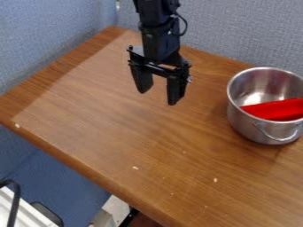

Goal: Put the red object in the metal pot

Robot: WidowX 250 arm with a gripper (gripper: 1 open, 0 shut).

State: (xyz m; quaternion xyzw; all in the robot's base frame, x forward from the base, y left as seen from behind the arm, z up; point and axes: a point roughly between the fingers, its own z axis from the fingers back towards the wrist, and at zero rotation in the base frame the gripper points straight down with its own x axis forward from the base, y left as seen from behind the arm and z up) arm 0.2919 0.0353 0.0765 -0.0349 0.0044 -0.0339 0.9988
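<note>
One arm, one view. Black gripper (159, 87) in upper middle of frame, pointing down over table (106, 133), jaws apart, nothing between them, fingertips (173, 96) hanging just above the wood, touching nothing visible. Arm rising out of top edge above it. Red object (275, 109) at right edge of frame, lying inside pot (246, 122), slanted, lower end toward pot's left wall, upper end toward right rim and frame edge. Pot standing upright on table at right, shiny steel, straight sides, small handle loop showing at lower right rim, partly cropped by frame edge. Gripper well apart from pot, to its left and slightly higher in frame. Brown wood-grain tabletop filling centre, running diagonally from upper middle down to lower right, few pale specks near lower centre. Blue-grey textured wall (48, 35) across upper left and behind arm. Lower left corner past table edge: dim floor area, some dark thin frame or stand, too blurred to name. Shadow of gripper faint on wood beneath fingers. Rest of tabletop bare wood apart from pot.
</note>
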